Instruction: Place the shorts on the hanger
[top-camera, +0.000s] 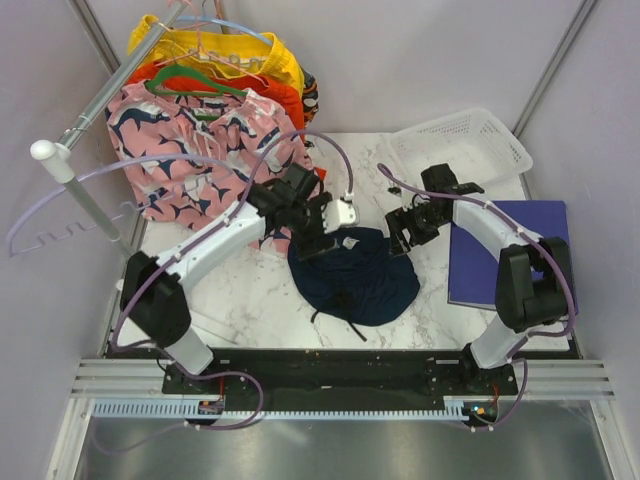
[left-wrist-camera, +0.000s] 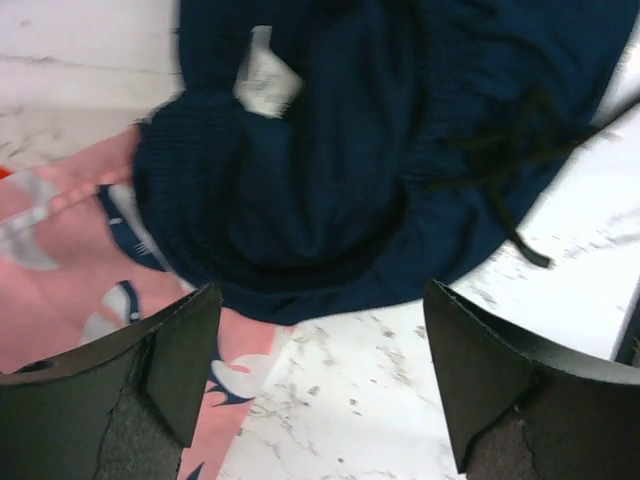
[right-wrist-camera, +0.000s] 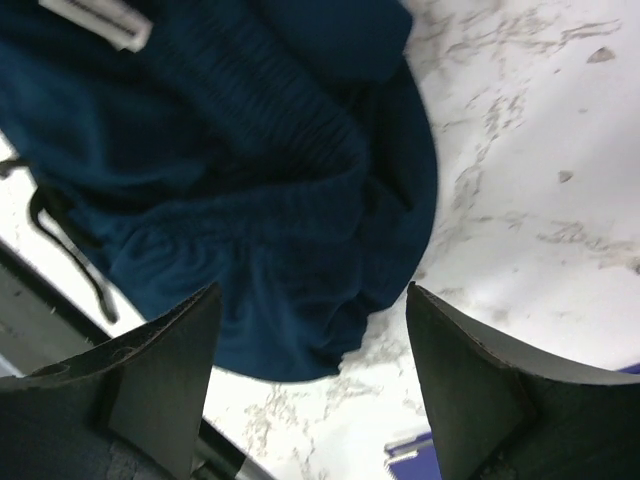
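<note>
The navy shorts lie crumpled in a heap on the marble table, white label showing near the top and drawstring trailing toward the front. My left gripper hovers at the heap's upper left edge, open and empty. In the left wrist view its gripper is over bare marble, with the shorts, label and drawstring just ahead. My right gripper is open and empty at the heap's upper right; its wrist view shows the shorts' edge between the fingers. I cannot make out the pale hanger.
Pink shark-print shorts hang on a green hanger from the rack pole at back left, touching the table, with orange and yellow shorts behind. A white basket stands at back right. A purple board lies on the right.
</note>
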